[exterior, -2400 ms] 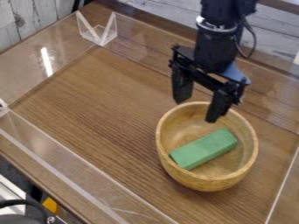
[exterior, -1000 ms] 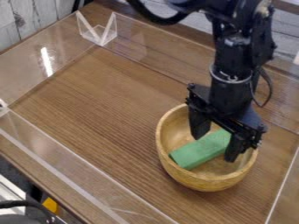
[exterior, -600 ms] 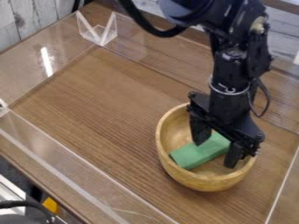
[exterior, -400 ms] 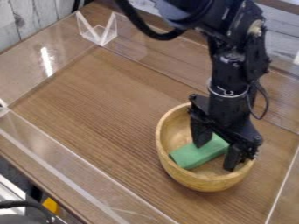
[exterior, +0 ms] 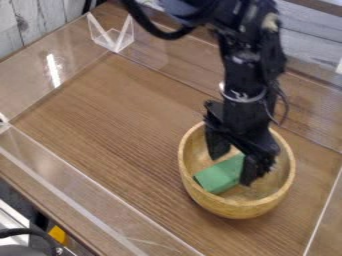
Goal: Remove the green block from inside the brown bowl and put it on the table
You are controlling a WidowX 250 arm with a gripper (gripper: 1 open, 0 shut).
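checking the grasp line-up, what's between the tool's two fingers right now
In the camera view, the green block lies between the open tool's fingers, down inside the brown bowl. Contact cannot be told.

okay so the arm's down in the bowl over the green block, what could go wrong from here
The tool is open, its fingers straddling the block inside the bowl.

1. The block lies tilted on the bowl's curved floor, so closing fingers may pinch one end and let it slip.
2. One finger hangs close to the bowl wall; it might catch the rim and shove or tip the bowl.
3. A weak grip could drop the block back in while lifting.
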